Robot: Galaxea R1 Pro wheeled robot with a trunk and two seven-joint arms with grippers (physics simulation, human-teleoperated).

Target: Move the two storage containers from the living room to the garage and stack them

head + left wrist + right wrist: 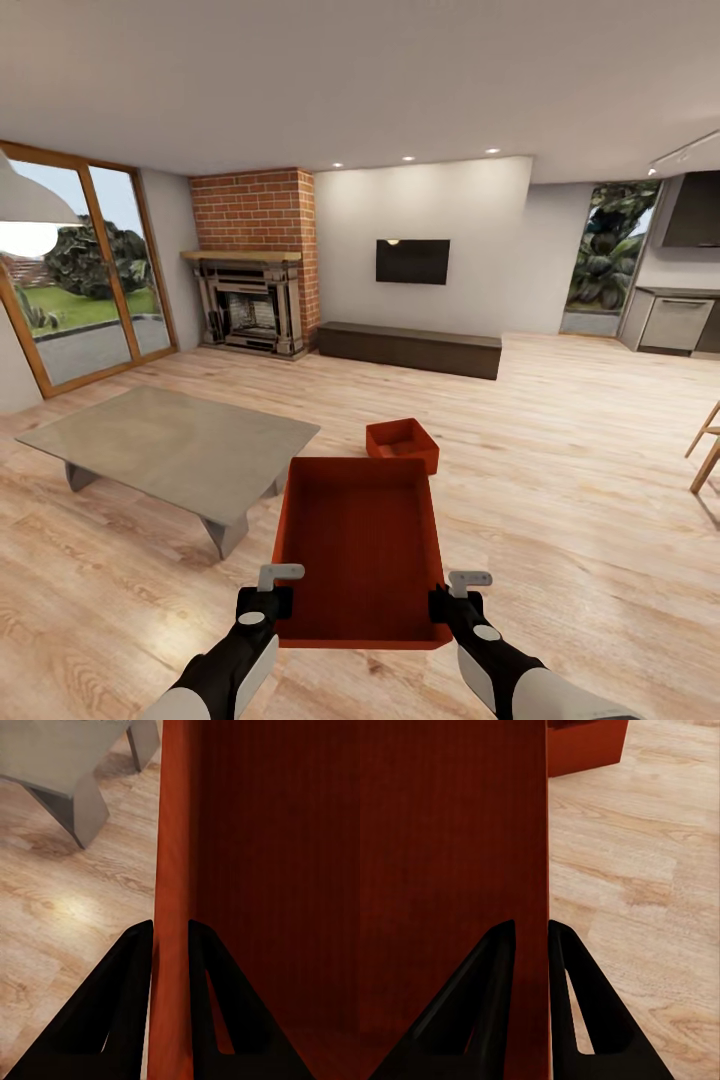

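Light wood plank floor [560, 480] spans the room. Resting directly on it: a low grey table [170, 440] at about 10 o'clock from the robot, and a small red-orange box [402, 444] at 12 o'clock, just to the table's right and apart from it. A long dark bench [410, 348] stands farther off at 12 o'clock, against the far wall.

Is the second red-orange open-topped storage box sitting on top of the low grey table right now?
No, the second red-orange storage box sits on the light wood plank floor, beside the low grey table, not on it.
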